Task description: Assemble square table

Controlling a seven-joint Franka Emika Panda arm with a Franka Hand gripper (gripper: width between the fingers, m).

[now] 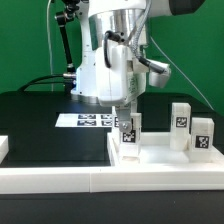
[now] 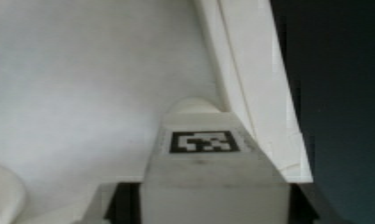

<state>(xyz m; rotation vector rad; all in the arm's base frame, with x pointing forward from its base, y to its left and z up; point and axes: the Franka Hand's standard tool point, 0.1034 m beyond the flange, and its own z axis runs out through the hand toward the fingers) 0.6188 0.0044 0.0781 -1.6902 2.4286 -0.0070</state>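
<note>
Gripper [image 1: 129, 112] looks closed on a white leg [image 1: 129, 132], though its fingers are hard to see. Keep the leg straight above the tabletop [image 1: 150, 158] near the rim.

- We took the place for a robotics lab: a green backdrop [image 1: 30, 40] hung behind a black table [image 1: 40, 120].
- We saw a robot arm [image 1: 110, 50] and a marker board [image 1: 93, 121] printed with tags.
</note>
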